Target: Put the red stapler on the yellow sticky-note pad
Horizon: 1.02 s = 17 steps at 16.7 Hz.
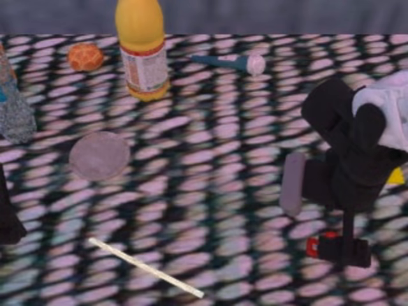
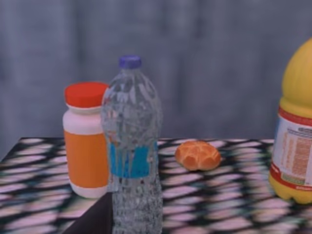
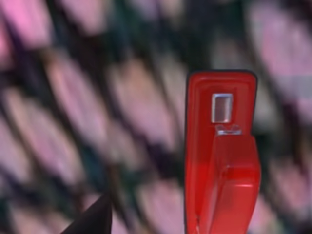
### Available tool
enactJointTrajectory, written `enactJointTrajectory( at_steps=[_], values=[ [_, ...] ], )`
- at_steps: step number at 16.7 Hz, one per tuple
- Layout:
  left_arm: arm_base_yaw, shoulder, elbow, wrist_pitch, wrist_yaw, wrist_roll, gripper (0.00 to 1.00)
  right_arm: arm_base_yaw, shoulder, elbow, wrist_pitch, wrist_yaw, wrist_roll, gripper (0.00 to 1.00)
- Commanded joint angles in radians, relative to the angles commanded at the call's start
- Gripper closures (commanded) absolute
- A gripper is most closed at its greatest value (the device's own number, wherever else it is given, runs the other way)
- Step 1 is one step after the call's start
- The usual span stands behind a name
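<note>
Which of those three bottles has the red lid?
The short white-and-orange jar, standing beside the clear water bottle, whose cap is purple. The big yellow bottle shows no cap here.

Far left on the table [image 1: 210, 159]: bread roll [image 1: 85, 57], with bottle [image 1: 142, 48] just right of it. Farther right along the far edge: brush [image 1: 233, 62]. Left of centre: disc [image 1: 99, 155]; nearer, a stick [image 1: 145, 268] lying slantwise. Near right: stapler [image 1: 312, 246], under the right gripper [image 1: 344, 250]. Sticky-note pad [image 1: 396, 176] at right edge, behind the stapler.
</note>
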Motion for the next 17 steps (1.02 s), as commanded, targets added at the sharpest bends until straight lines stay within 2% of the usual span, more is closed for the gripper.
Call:
enactJointTrajectory(
  at_steps=[4, 9, 17],
  values=[
    [0.0, 0.0, 0.0, 0.0, 0.0, 0.0, 0.0, 0.002, 0.071, -0.092, 0.164, 0.0, 0.003, 0.0],
    [0.0, 0.0, 0.0, 0.0, 0.0, 0.0, 0.0, 0.002, 0.083, -0.108, 0.189, 0.0, 0.003, 0.0],
    [0.0, 0.0, 0.0, 0.0, 0.0, 0.0, 0.0, 0.002, 0.083, -0.108, 0.189, 0.0, 0.003, 0.6]
  ],
)
